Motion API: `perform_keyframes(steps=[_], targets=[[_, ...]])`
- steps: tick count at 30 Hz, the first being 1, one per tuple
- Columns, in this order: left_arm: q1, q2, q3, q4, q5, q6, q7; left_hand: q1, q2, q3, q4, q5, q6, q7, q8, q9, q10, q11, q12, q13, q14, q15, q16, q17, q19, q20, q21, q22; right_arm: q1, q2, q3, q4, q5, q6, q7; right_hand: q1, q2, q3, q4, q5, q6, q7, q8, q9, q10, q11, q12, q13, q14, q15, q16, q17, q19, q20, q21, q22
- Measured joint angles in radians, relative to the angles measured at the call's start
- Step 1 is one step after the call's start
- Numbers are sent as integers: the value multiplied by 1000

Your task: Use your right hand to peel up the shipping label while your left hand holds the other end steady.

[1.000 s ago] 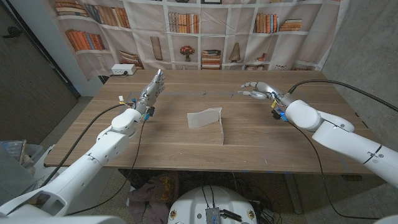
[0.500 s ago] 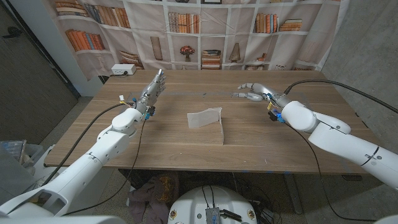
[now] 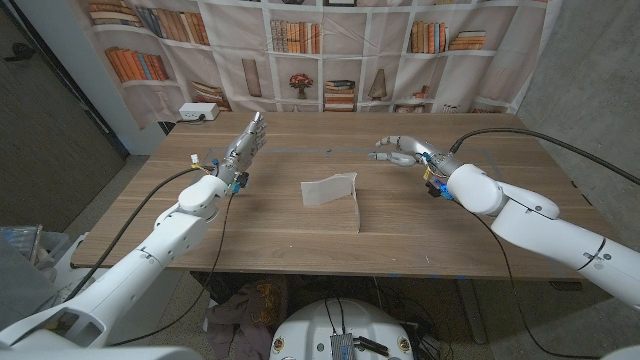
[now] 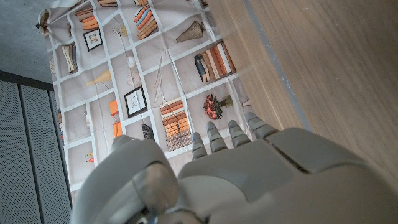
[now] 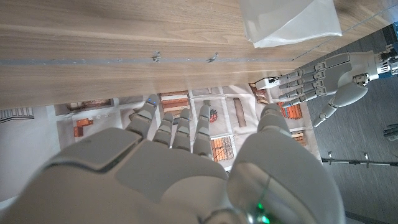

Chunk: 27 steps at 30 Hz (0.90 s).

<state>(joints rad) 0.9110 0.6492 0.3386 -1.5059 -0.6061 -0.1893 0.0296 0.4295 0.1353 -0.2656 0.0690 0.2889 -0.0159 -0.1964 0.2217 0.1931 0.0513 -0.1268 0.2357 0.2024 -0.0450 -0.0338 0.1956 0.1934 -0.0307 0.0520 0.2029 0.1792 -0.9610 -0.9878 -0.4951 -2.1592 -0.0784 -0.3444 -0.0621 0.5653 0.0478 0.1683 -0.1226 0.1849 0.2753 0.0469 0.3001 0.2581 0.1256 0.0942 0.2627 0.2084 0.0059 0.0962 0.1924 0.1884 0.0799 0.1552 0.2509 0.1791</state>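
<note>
Label (image 3: 331,192): found at the table (image 3: 300,235) centre, one end curled upward, long axis from 9 to 3 o'clock.

Right hand (image 3: 398,151): found near the label, toward 2 o'clock; fingers loosely spread, nothing grasped, pointed toward 9 o'clock. Judged the nearer hand.

Left hand (image 3: 243,147): found toward 10 o'clock; fingers straight, released, raised, nothing held.

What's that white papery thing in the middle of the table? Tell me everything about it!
It is the shipping label, a pale whitish, slightly see-through sheet that looks like thin paper or plastic film. It sits near the middle of the wooden table. It does not lie flat: part of it curls up and stands bent, with a flap folding down toward the near edge. Nothing touches it except the table. Each robot hand is off to one side, well away from it.
</note>
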Motion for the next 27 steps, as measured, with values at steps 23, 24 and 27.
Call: perform_keyframes(steps=[23, 24, 27], targets=[[47, 20, -29, -27, -19, -48, -24, 8, 7, 3, -3, -7, 0, 0, 0, 0, 0, 0, 0, 0, -4, -4, 0, 0, -4, -4, 0, 0, 36, 62, -132, -123, -157, -246, 13, 0, 0, 0, -6, -4, -17, 23, 0, 5, 9, -2, 4, -5, 9, -2, 0, -2, -2, 17, -16, 0], [47, 20, -29, -27, -20, -50, -25, 8, 7, 3, -3, -7, 0, 0, 0, 0, 0, 0, 0, 0, -4, -4, 0, 0, -4, -4, 0, 0, 40, 64, -139, -126, -157, -246, 13, 0, 0, 2, -8, -4, -17, 23, 0, 5, 9, -2, 4, -5, 9, -2, 0, -2, -2, 17, -16, 0], [53, 19, -32, -25, -23, -55, -27, 8, 7, 3, -3, -8, 0, 0, 0, 0, 0, 0, 0, 0, -4, -4, 0, 0, -6, -6, 0, 0, 47, 69, -157, -131, -206, -290, 27, 10, 9, 7, -13, -4, -14, 17, 0, 5, 9, -2, 4, -5, 9, -2, 0, -2, -2, 17, -18, 0]])
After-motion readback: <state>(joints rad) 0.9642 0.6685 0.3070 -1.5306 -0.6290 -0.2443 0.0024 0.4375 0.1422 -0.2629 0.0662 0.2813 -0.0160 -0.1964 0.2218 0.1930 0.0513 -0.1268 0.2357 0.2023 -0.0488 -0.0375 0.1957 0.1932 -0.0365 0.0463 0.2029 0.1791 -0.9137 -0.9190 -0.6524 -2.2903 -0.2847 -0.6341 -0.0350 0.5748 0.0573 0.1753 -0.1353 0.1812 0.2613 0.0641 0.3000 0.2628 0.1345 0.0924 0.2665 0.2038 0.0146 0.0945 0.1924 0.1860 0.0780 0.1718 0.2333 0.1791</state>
